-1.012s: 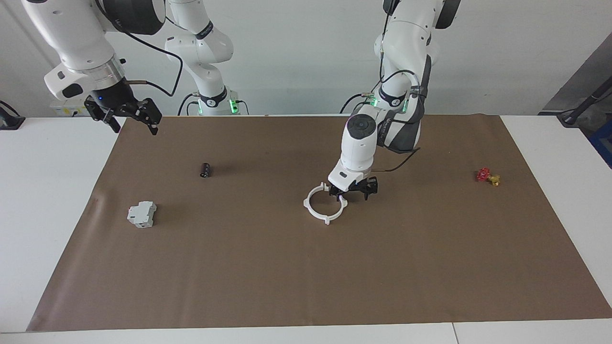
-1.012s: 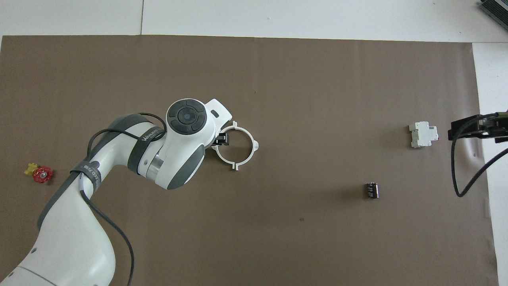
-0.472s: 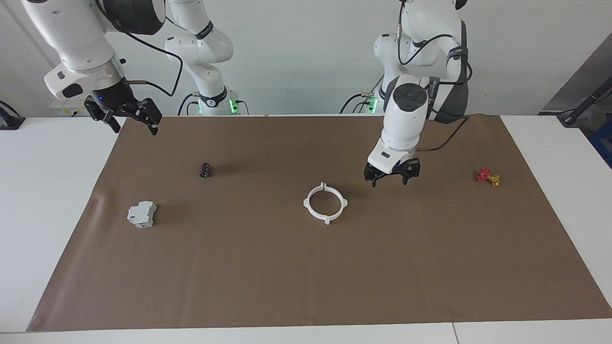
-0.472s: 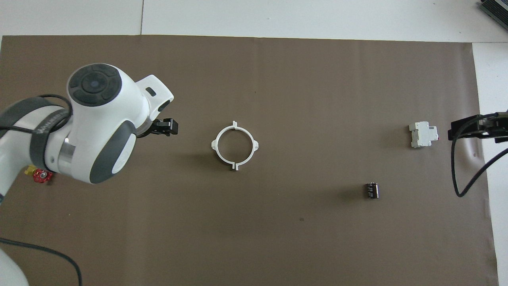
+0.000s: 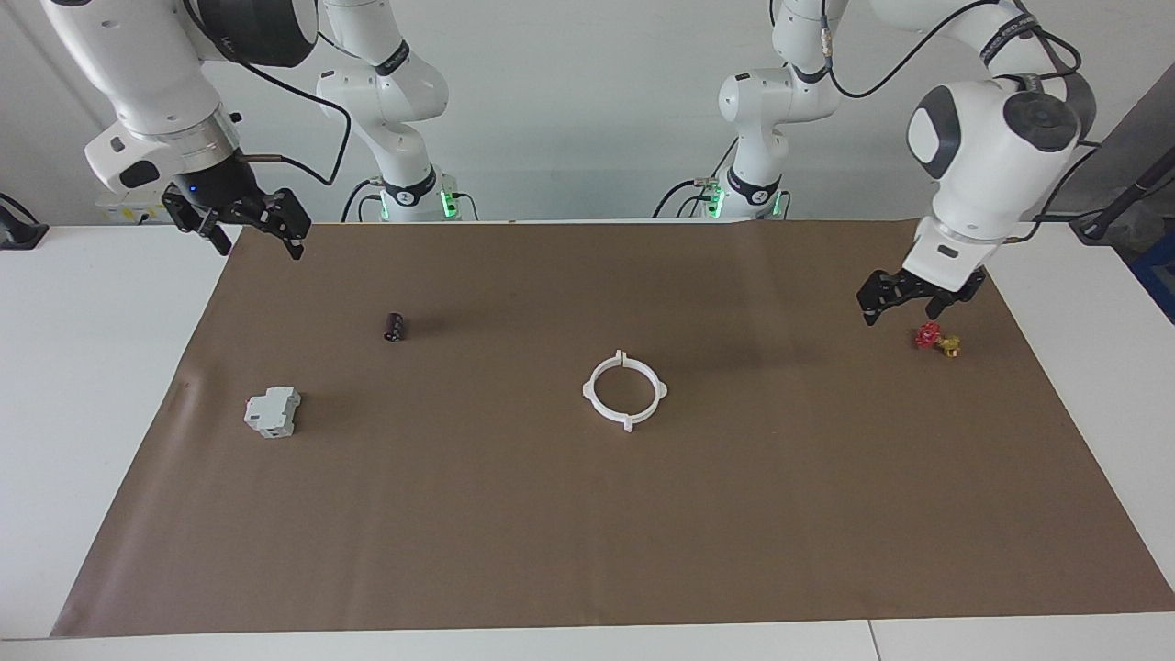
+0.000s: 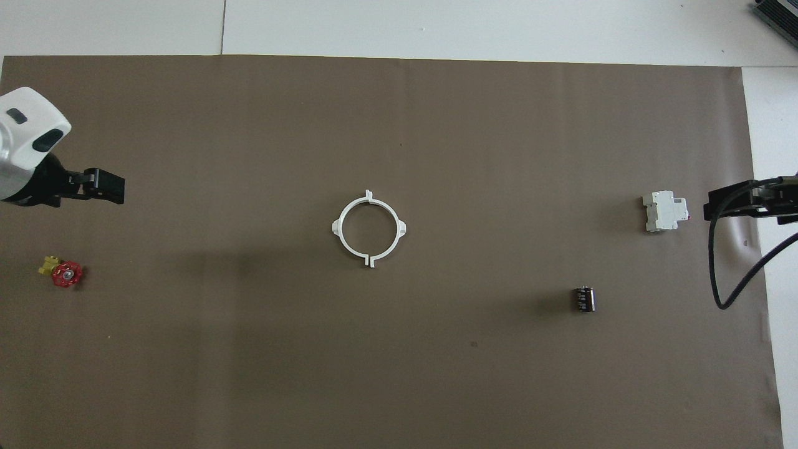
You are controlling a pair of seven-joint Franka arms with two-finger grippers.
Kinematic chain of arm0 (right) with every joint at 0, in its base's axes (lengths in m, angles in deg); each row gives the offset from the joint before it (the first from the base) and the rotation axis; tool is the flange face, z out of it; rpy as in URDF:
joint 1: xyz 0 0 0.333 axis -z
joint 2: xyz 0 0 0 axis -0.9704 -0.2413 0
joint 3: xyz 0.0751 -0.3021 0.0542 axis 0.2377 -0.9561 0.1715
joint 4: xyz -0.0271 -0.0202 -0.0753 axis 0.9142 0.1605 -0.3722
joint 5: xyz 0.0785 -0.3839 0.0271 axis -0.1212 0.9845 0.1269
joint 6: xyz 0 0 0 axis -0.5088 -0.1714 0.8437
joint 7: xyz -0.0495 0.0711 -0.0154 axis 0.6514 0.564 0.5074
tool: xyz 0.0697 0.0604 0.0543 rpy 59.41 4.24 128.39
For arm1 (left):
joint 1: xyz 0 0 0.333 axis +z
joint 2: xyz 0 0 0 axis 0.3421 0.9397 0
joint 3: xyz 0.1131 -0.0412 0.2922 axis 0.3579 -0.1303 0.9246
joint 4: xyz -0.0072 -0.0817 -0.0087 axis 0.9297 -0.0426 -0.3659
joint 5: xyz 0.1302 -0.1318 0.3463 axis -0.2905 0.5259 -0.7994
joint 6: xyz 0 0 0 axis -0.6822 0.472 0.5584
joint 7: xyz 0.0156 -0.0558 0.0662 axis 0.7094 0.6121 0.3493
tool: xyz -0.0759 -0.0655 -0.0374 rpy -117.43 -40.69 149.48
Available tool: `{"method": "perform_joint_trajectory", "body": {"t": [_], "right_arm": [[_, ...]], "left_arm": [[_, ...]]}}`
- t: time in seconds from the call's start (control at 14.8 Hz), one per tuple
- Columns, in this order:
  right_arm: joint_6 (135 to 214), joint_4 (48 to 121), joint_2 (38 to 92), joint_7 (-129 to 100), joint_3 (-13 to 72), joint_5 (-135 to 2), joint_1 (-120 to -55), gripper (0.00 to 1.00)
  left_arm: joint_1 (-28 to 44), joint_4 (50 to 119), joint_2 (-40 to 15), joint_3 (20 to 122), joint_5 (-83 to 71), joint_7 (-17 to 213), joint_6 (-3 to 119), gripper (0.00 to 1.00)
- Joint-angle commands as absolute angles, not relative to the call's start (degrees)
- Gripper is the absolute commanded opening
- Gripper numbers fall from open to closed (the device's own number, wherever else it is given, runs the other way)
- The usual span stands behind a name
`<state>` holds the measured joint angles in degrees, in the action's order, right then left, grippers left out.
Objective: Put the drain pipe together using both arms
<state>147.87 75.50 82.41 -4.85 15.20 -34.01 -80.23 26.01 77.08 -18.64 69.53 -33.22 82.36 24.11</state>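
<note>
You see the drain pipe (image 5: 624,389) lying flat on the brown mat (image 5: 587,551) near the table's middle, its two half-rings joined into one ring with four tabs. No gripper touches it. The left gripper (image 5: 918,296) hangs in the air over the mat's edge at the left arm's end, well above and to one side of the red and yellow valve (image 5: 936,339), jaws spread and empty. The right gripper (image 5: 246,220) hangs over the mat's edge at the right arm's end, jaws spread and empty. The grey-white box (image 5: 273,411) and the dark cylinder (image 5: 394,326) rest on the mat, well apart from the ring.
</note>
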Motion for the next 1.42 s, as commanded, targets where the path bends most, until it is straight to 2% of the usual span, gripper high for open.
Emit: {"method": "perform_joint_trajectory", "body": {"t": [0.0, 0.34, 0.61, 1.01, 1.35], "right_arm": [[148.1, 76.6, 83.6, -6.1, 15.6, -33.8, -79.6, 1.0], [148.1, 76.6, 83.6, -6.1, 15.6, -33.8, -79.6, 1.0], [148.1, 76.6, 83.6, -6.1, 15.6, -33.8, -79.6, 1.0], [148.1, 76.6, 83.6, -6.1, 15.6, -33.8, -79.6, 1.0], [148.1, 76.6, 83.6, -6.1, 15.6, -33.8, -79.6, 1.0]], "left_arm": [[30.2, 75.8, -18.7, 68.6, -31.1, 79.9, 22.7, 1.0], [30.8, 75.3, -18.9, 68.5, -31.1, 80.7, 22.4, 1.0], [29.8, 66.9, -19.9, 67.9, -31.1, 81.0, 9.3, 1.0], [28.4, 66.9, -20.4, 68.1, -31.1, 81.5, 9.0, 1.0], [21.5, 70.7, -21.2, 72.8, -31.1, 81.9, 13.4, 1.0]]}}
